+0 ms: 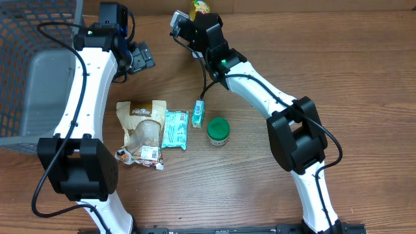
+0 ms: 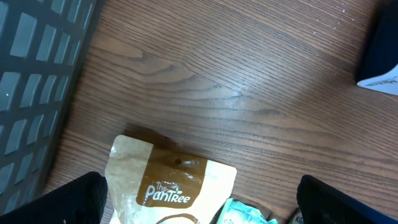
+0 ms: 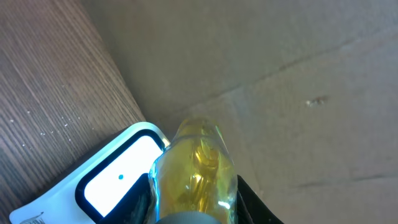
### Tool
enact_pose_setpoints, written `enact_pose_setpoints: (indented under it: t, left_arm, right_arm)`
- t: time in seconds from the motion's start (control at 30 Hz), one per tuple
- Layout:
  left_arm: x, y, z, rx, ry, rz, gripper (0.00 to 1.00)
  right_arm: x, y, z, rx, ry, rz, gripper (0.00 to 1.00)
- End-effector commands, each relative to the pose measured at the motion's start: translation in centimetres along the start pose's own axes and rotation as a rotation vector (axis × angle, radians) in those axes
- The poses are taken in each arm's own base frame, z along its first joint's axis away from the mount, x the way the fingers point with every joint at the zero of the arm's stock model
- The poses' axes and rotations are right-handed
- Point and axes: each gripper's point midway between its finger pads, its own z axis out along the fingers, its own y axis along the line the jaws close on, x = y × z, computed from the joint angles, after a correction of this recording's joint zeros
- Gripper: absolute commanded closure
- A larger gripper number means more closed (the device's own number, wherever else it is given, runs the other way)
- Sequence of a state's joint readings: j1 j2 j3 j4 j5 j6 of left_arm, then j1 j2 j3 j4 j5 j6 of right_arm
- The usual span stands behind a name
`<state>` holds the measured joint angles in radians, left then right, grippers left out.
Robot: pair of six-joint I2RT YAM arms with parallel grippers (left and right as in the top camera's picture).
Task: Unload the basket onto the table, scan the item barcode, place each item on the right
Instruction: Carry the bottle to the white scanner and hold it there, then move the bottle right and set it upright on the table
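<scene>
Your right gripper is closed partway around a yellow translucent bottle and holds it at the far edge of the table, in front of a cardboard wall. The bottle is held up over the far end of the white, blue-rimmed scanner; you cannot tell whether the 2 touch. Your left gripper has its jaws spread as wide as they go, holds nothing, and hovers over bare wood just beyond the Pantree pouch. Nearer you, 4 items lie in a row, left to right: that pouch, a teal packet, a small green box and a green-lidded jar. A grey mesh basket stands at the far left.
</scene>
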<state>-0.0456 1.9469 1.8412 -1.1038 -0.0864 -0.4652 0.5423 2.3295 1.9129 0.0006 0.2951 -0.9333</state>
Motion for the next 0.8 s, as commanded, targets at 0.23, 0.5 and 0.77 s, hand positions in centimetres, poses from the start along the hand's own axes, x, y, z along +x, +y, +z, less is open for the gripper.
enact_pose_setpoints:
  t: [0.23, 0.5, 0.77]
  left_arm:
    - [-0.6, -0.3, -1.0, 0.020, -0.027, -0.012, 0.00]
    - [-0.6, -0.3, -1.0, 0.020, -0.027, -0.012, 0.00]
    - [-0.6, -0.3, -1.0, 0.020, -0.027, -0.012, 0.00]
  right_arm:
    - [-3.5, -10.4, -7.8, 0.105, -0.023, 0.391, 0.89]
    - [4.4, -13.3, -13.4, 0.079, 0.247, 0.885, 0.92]
    - [18.9, -10.5, -18.6, 0.114, 0.798, 1.148, 0.91]
